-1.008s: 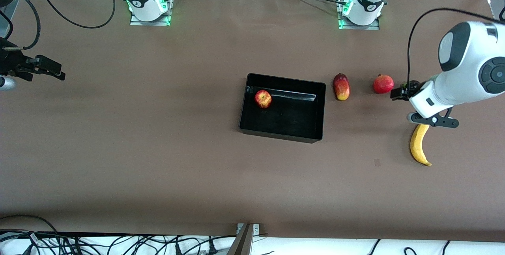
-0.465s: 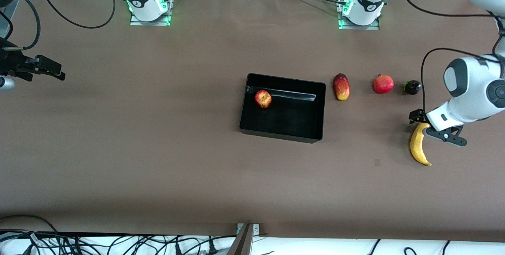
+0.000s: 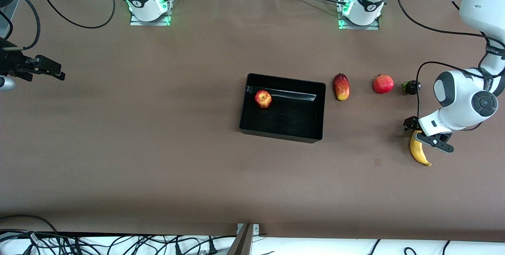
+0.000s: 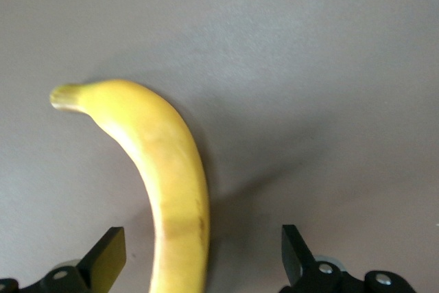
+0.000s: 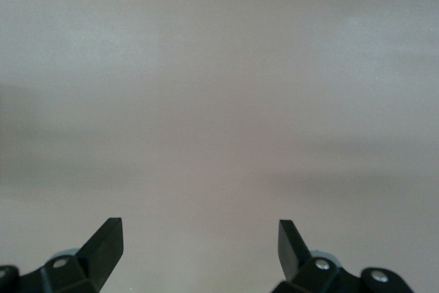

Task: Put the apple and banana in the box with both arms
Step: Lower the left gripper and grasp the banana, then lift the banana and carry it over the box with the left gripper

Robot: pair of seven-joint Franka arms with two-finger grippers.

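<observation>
**Left gripper spread over the banana; apple already in the box**

Taking the box (image 3: 282,107) as the landmark and working from the front camera's side of the table outward:

The banana (image 3: 417,153) lies flat on the table, nearer to the front camera than the box and well apart from it, toward the left arm's end. The left gripper (image 3: 419,129) sits over the banana's upper end. In the left wrist view its fingers (image 4: 106,260) stand wide apart with the banana (image 4: 164,183) running between them and touching neither, so it holds nothing yet. That straddle across the fruit's narrow width looks like the set-up for a pinch; the gripper likely has to come lower first.

The apple (image 3: 262,99) rests inside the box, in the corner toward the right arm's end and close to the wall nearest the robots' bases. That half of the task appears done.

In a row beside the box, toward the left arm's end and level with its upper wall, lie a mango (image 3: 341,86), then a pomegranate (image 3: 383,84), then a small dark fruit (image 3: 411,87). None of them belongs in the box.

The right gripper (image 3: 39,69) waits well apart from the box at the right arm's end, fingers (image 5: 103,245) spread and empty over bare table, clear of the left arm's route.
</observation>
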